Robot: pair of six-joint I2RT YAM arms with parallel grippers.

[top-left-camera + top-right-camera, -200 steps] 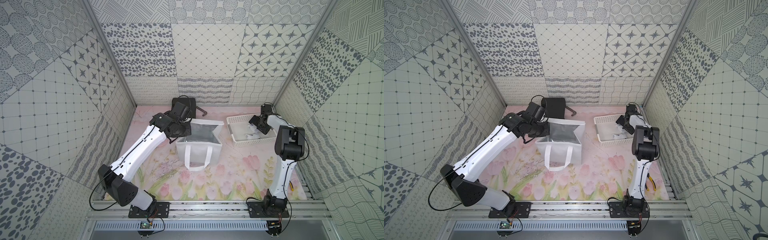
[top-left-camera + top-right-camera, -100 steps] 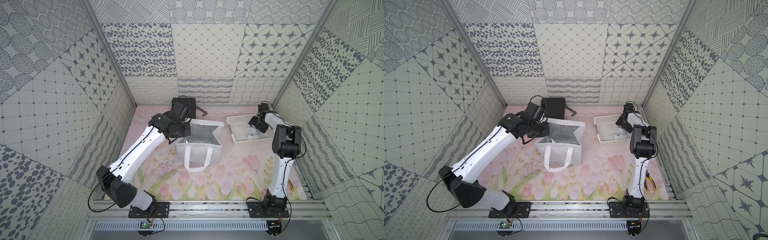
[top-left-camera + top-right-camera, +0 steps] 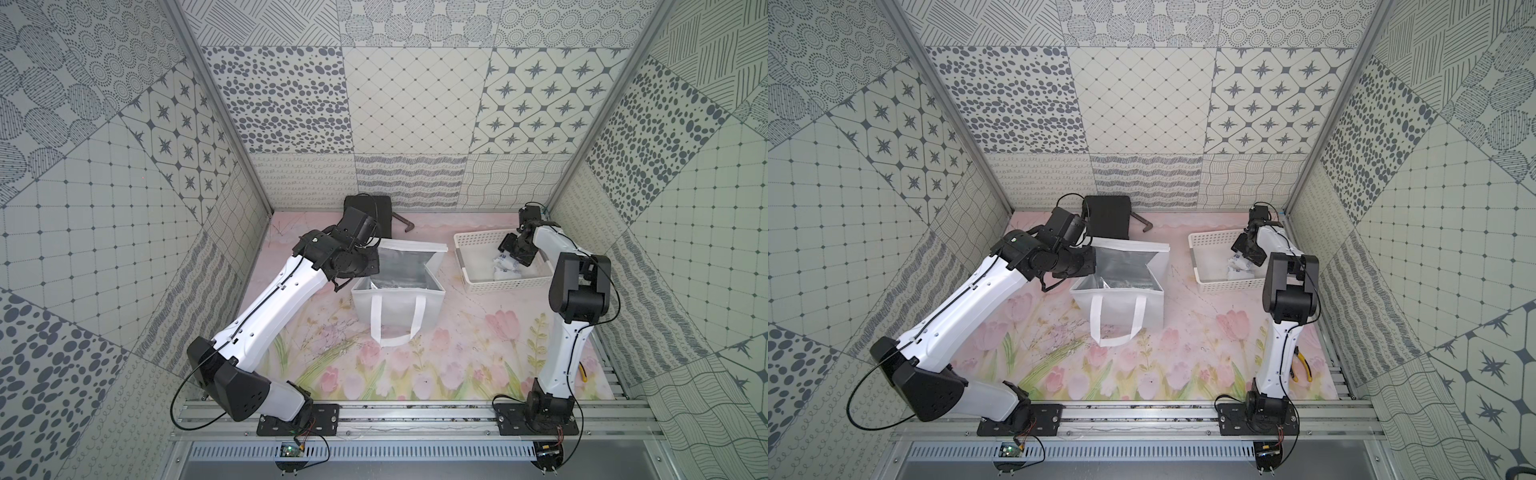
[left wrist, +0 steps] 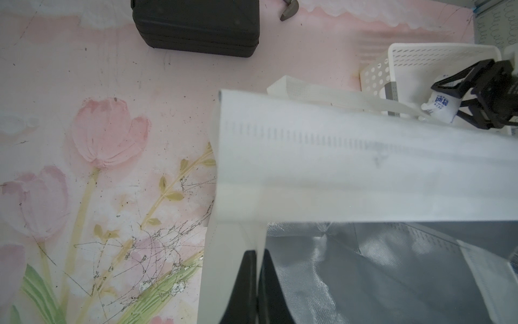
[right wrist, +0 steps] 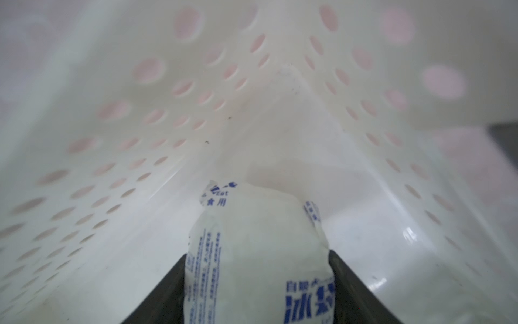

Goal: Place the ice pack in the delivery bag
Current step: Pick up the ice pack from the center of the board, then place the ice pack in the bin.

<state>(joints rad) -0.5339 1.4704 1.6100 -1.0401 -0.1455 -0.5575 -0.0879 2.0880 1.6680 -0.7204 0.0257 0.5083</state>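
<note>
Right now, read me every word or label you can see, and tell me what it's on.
"Eat": on the ice pack, blue print.
"食用": ice pack, next to "Eat".
"冰": ice pack, large blue; the character after it is partly hidden.
Fine blue print along its side: too small to read.

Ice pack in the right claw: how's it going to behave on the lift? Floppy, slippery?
The pack bulges rounded between the fingers of the right claw, so it is probably soft and squashy and may sag or shift. Its film looks smooth, so possibly slippery. It is plump for its size, so likely fairly heavy; lift it from the basket gently.
</note>
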